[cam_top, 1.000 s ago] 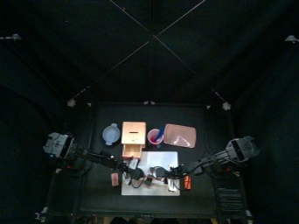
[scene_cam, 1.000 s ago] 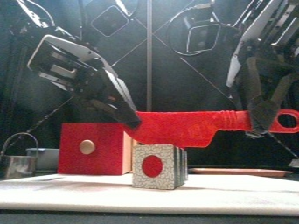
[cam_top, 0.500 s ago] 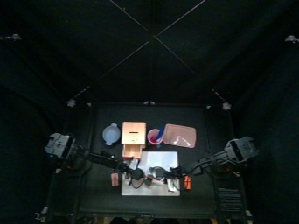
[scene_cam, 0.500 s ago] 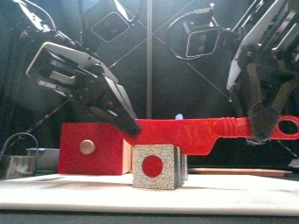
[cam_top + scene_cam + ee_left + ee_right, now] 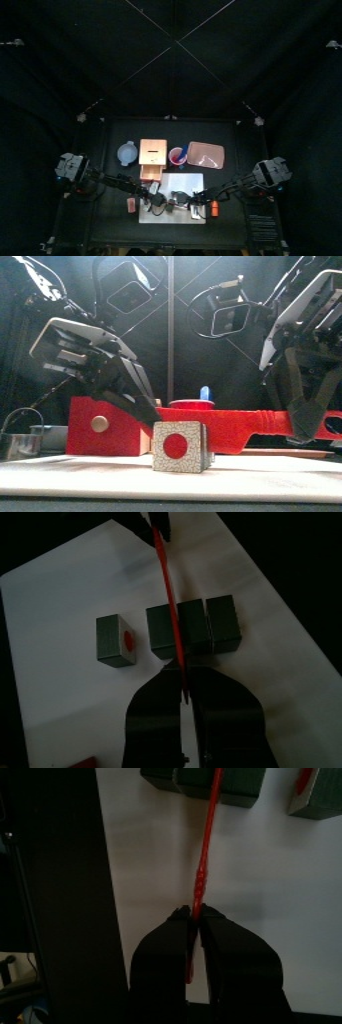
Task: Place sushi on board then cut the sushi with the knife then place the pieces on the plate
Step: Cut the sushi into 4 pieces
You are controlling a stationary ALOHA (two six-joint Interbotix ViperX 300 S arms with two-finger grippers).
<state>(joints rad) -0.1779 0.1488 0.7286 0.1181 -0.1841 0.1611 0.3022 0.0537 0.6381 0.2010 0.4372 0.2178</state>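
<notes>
The sushi roll [image 5: 194, 625] lies on the white cutting board [image 5: 67, 612] as a row of three dark green blocks pressed together. A single piece [image 5: 116, 640] lies just beside this row, apart from it by a narrow gap, with its red centre showing. In the front view the end block of the row stands nearest to the camera and hides the other blocks.

The red knife [image 5: 163, 572] lies across the row, its thin edge running over the block nearest to the single piece, close to the seam with the middle block. Whether the edge already touches the blocks I cannot tell. In the front view the knife [image 5: 234, 424] is level and low over the board, behind the nearest block.

Both arms hold the knife. The left gripper [image 5: 178, 670] is clenched on the blade's end, its fingertips just beside the row of blocks. The right gripper [image 5: 198, 914] is clenched on the handle end, and the row lies farther from its fingers, along the blade.

Behind the board, from left to right in the top view, stand the blue-grey bowl [image 5: 126, 153], the wooden box [image 5: 154, 151], the red cup [image 5: 175, 156] with a blue knife [image 5: 205, 394] in it, and the pink tray [image 5: 203, 154].
</notes>
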